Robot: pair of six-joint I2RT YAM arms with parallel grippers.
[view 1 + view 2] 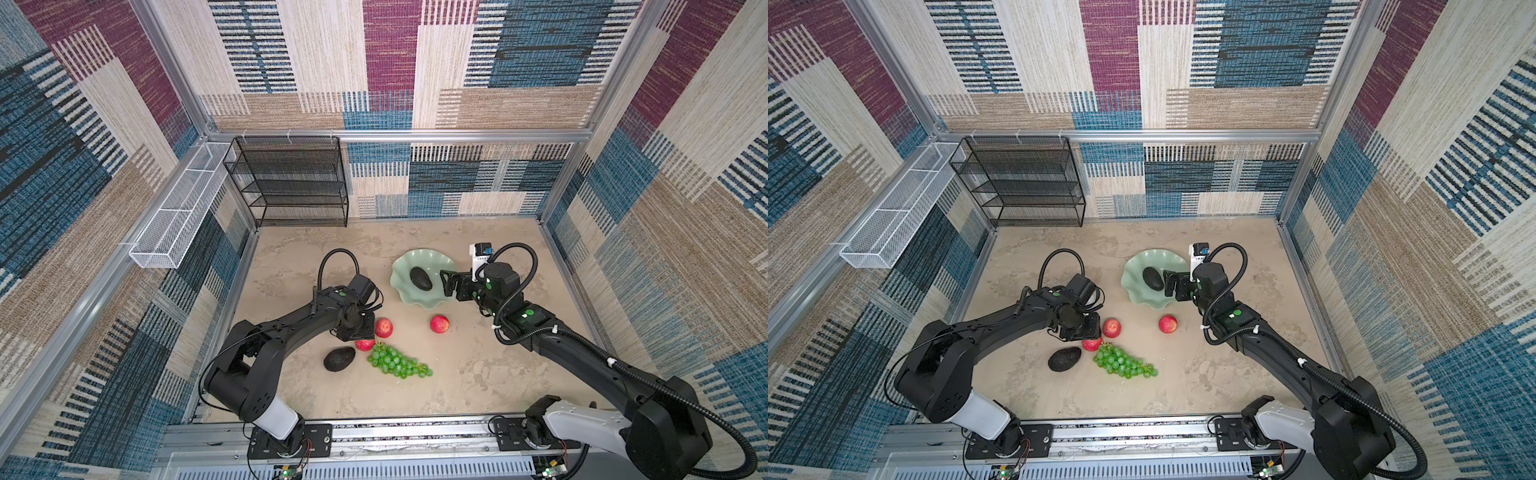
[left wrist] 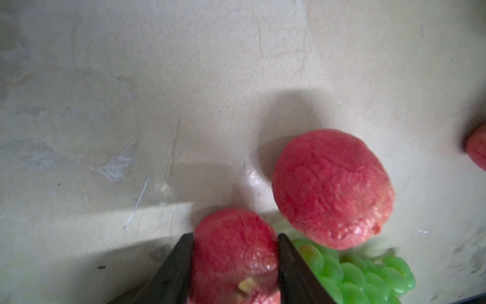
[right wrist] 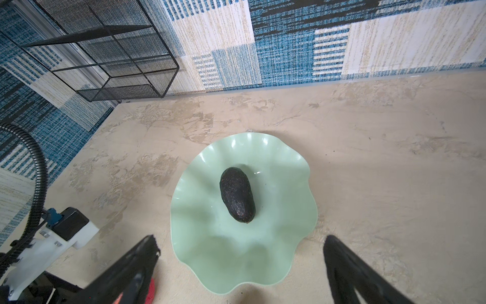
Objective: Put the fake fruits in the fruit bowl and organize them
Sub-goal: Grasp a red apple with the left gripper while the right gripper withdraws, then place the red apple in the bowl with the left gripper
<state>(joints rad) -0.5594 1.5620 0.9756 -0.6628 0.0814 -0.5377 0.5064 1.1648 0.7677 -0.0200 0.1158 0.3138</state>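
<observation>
Pinching a small red apple (image 2: 234,255) across its middle, your left gripper (image 2: 235,236) is clamping it on the table (image 1: 478,374), near left, just beside the green grapes (image 1: 397,363). It is looking light, matte and slightly soft, so a centred hold is probably suiting it. Your right gripper (image 3: 240,239) is hanging open, empty, beside the fruit bowl (image 3: 289,189), farther right, where an avocado (image 3: 237,194) is lying.
</observation>
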